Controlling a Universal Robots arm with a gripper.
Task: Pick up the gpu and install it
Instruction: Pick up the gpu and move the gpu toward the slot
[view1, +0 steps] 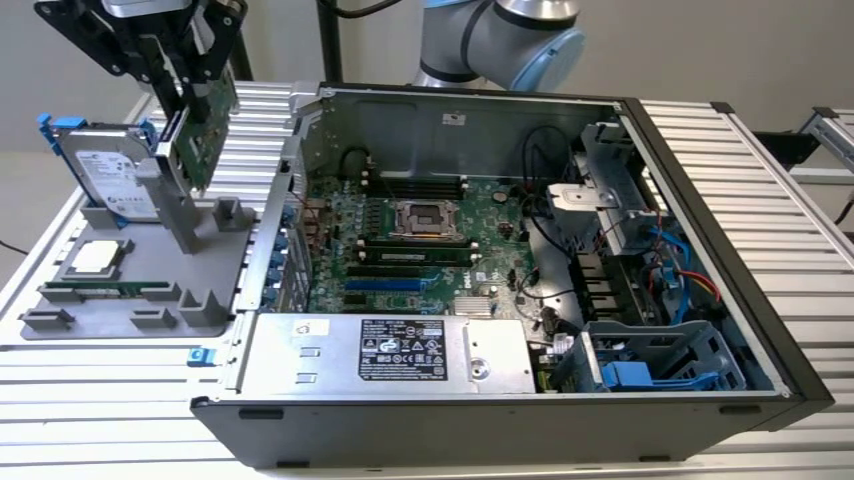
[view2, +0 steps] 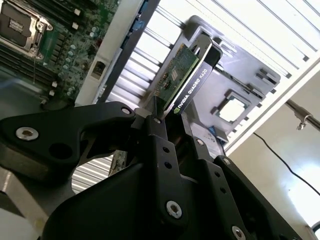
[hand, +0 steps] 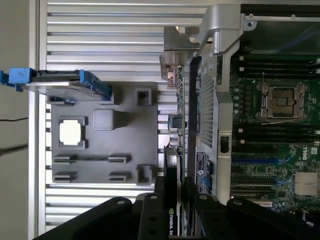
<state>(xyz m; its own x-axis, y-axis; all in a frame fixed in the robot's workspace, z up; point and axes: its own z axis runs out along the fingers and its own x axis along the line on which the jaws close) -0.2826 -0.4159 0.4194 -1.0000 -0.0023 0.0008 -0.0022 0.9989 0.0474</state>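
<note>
Black end effector (view2: 159, 116) clamps the green-and-black gpu (view2: 186, 80) edge-on; gray holder (view1: 147, 300) below, open case (view1: 467, 125) alongside.

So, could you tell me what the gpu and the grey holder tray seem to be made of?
The gpu: green board, likely fibreglass laminate, with a matte black edge, probably plastic shroud. The grey holder tray: uniform matte grey with moulded slots, likely plastic.

A ribbed metal table (view1: 107, 420) stands before a plain pale wall (view1: 747, 50).
</note>
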